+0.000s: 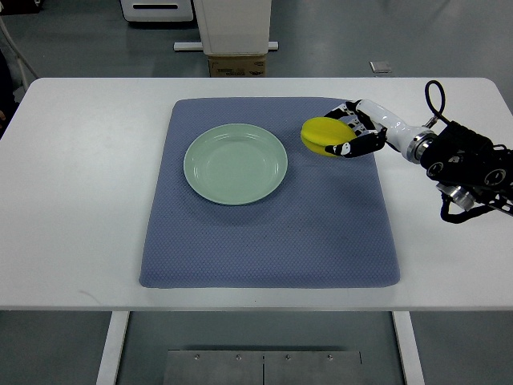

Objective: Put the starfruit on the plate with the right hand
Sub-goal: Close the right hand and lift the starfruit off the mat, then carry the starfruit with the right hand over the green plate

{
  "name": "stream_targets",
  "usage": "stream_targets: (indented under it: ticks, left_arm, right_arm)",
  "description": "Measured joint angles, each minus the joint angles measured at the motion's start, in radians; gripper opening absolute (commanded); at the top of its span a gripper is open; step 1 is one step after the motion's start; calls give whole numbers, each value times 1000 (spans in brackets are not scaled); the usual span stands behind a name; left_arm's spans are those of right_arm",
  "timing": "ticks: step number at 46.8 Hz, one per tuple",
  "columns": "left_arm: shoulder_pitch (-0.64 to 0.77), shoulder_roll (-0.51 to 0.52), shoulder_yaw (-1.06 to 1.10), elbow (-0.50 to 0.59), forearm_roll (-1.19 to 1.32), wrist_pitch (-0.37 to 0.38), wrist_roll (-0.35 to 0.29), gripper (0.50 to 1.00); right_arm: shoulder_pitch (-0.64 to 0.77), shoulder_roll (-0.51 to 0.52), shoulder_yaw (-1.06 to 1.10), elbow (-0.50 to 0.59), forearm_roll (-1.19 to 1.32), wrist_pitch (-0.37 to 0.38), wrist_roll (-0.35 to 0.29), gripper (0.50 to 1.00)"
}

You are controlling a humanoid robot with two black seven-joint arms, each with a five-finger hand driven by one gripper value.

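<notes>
Transport step: right hand [346, 133] grasps the starfruit [322, 135] over the mat [264, 241], just right of the empty plate [235, 164]. Next: carry leftward over the plate, lower, release.

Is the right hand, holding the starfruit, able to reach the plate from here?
Probably yes. The right hand grips the starfruit just right of the plate, and only bare mat lies between.

Illumination is bright, even and diffuse, coming from overhead. The white rectangular tabletop [80, 200] reads near overexposed, without distinct glare. Shadows on it are faint and soft. Focus is sharp throughout. Table edges bow slightly toward the frame borders.
</notes>
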Motion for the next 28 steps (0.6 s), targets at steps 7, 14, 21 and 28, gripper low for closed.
stream_targets:
  ticks: [7, 14, 21, 28]
  left_arm:
    - [0, 0, 0, 0, 0, 0, 0, 1000]
    - [0, 0, 0, 0, 0, 0, 0, 1000]
    - [0, 0, 0, 0, 0, 0, 0, 1000]
    - [0, 0, 0, 0, 0, 0, -1, 1000]
  right_arm:
    - [2, 0, 18, 1, 2, -16, 8, 500]
    - [1, -4, 35, 6, 3, -17, 9, 500]
    - [1, -11, 38, 11, 2, -17, 14, 500]
    - [5, -22, 38, 18, 1, -10, 23, 500]
